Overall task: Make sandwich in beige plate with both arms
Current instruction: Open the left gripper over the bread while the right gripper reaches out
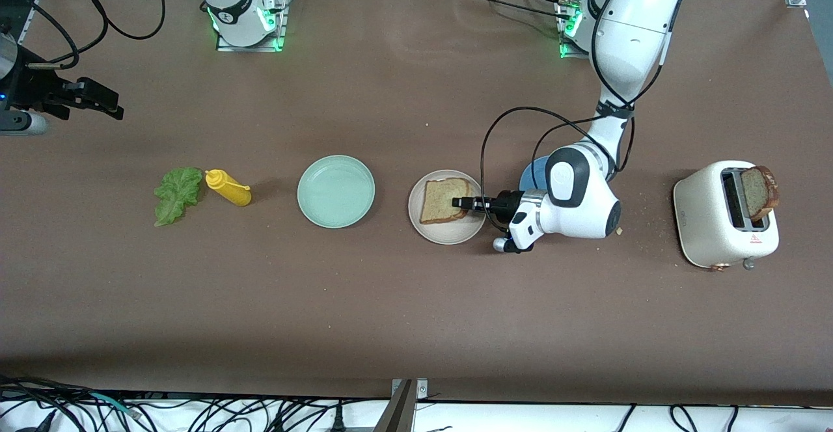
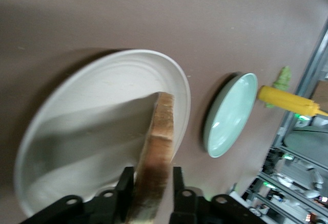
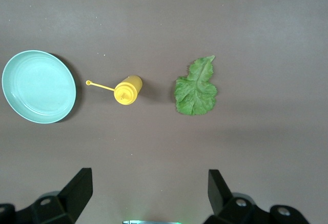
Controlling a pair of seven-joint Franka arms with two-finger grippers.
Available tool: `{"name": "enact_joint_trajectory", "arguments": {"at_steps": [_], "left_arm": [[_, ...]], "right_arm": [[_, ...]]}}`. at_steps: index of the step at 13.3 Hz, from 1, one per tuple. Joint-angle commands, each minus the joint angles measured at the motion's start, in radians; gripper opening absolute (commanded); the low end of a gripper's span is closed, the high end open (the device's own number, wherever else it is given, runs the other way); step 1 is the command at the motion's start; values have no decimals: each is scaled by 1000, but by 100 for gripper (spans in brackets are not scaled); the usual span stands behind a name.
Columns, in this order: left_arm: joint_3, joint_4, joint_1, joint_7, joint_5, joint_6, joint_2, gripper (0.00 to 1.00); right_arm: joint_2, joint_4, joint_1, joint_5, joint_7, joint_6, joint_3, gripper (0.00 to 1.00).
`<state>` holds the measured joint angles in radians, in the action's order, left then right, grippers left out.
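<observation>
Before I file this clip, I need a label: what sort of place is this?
Likely a robot lab's mock kitchen table: two bolted-down arms, a toaster holding bread, plates and a mustard bottle on brown paper.

A brown surface [image 1: 403, 315] carries several items in a loose row. Toward the right arm's end stands a yellow squeeze bottle [image 1: 228, 187] with a thin nozzle. An empty mint green plate [image 1: 336, 191] sits beside the bottle, toward the middle. Part of a blue plate [image 1: 533, 173] shows farther along. At the left arm's end stands a white toaster [image 1: 722, 224]. Dark cables [image 1: 195, 412] lie along the surface's near edge.
</observation>
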<state>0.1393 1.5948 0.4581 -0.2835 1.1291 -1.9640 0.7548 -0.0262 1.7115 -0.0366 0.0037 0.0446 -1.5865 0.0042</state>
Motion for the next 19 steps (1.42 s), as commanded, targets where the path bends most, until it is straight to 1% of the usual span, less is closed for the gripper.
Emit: {"name": "enact_joint_trajectory", "arguments": {"at_steps": [1, 3, 4, 5, 6, 7, 8, 10, 11, 13, 16, 17, 19], "left_arm": [[9, -2, -7, 4, -86, -1, -14, 100], [26, -4, -22, 6, -132, 11, -31, 100], [28, -4, -30, 7, -161, 20, -34, 100], [28, -6, -44, 13, -179, 25, -43, 100], [29, -6, -58, 21, -199, 25, -63, 100], [32, -7, -67, 44, -236, 25, -81, 100], [36, -13, -70, 85, -302, 25, -97, 100], [65, -25, -71, 188, -449, 25, -129, 100], [69, -27, -73, 226, -516, 25, -144, 100], [97, -26, -75, 300, -636, 25, -178, 100], [117, -24, -87, 407, -773, 30, -209, 100], [131, -24, -99, 428, -816, 49, -227, 100], [149, -24, -130, 422, -873, 89, -265, 100]], "right_arm": [[26, -13, -3, 1, 4, 16, 2, 100], [52, -12, -12, -2, 3, 2, -3, 100], [60, -9, -14, -17, 3, -9, -6, 100], [71, 2, -14, -68, 0, -36, -6, 100], [89, 11, -14, -88, 0, -76, -6, 100], [110, 14, -16, -87, 0, -98, -16, 100], [115, 17, -16, -87, 0, -101, -18, 100], [129, 29, -17, -70, 43, -99, -18, 100], [149, 33, -17, -62, 134, -104, -18, 100], [167, 34, -22, -6, 280, -115, -21, 100], [198, 36, -31, 50, 562, -119, -23, 100], [219, 36, -48, 91, 665, -121, -29, 100], [279, 36, -115, 210, 899, -122, -35, 100]]}}
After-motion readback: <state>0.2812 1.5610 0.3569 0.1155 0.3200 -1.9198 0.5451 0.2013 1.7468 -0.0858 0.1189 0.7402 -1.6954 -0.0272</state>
